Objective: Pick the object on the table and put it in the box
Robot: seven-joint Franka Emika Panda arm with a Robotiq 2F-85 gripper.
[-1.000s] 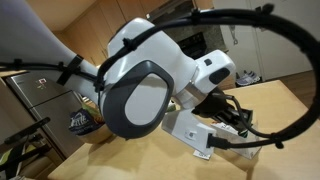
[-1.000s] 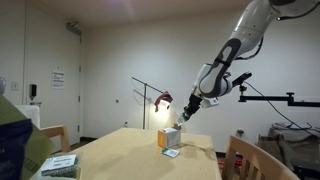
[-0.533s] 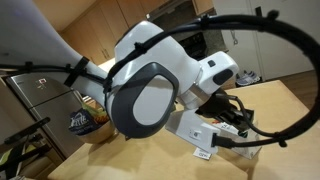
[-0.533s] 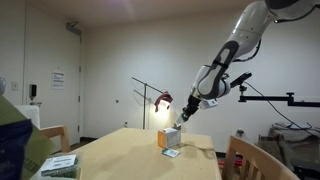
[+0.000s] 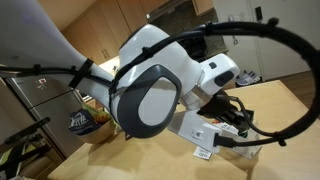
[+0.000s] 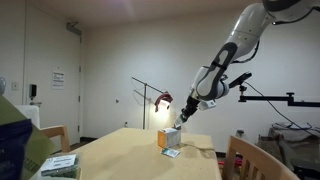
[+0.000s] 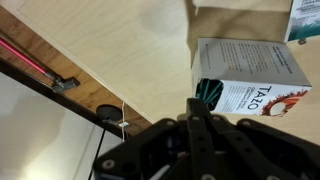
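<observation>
Up close in an exterior view, the arm [image 5: 150,95] fills most of the picture, with a black cable [image 5: 290,50] looping over it. The box [image 5: 200,135] lies under its far end. The gripper itself is lost among dark parts there, and a dark snack bag [image 5: 80,122] sits well off behind the arm.

From farther back in an exterior view, the gripper [image 6: 184,114] hangs just above the box [image 6: 170,138], a little to one side and apart from it. A small flat packet [image 6: 171,153] lies on the table [image 6: 120,155] below the gripper, just in front of the box; it is teal-green and white.

In the wrist view, the gripper [image 7: 194,102] shows dark and blurred. Its fingers look drawn narrow, but whether they pinch anything cannot be told. The box [image 7: 250,60] lies just ahead of the fingertips. A dark teal patch [image 7: 208,92] sits right beside them; whether it is the object or print on the box cannot be told. A white packet [image 7: 305,18] lies beyond the box.
</observation>
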